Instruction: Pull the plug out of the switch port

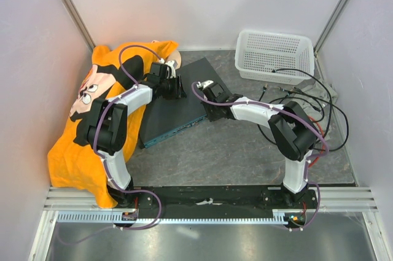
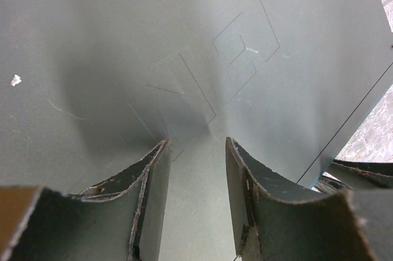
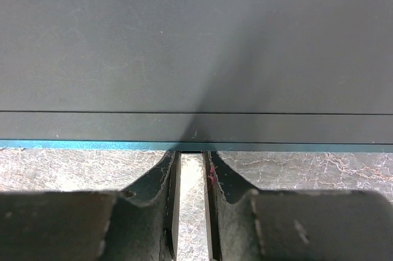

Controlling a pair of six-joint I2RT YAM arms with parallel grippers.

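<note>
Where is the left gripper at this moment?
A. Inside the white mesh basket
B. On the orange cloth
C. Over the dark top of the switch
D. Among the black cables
C: in the left wrist view the left gripper has its fingers spread over the flat dark top of the switch, and the overhead view shows the same arm reaching onto that box.
</note>
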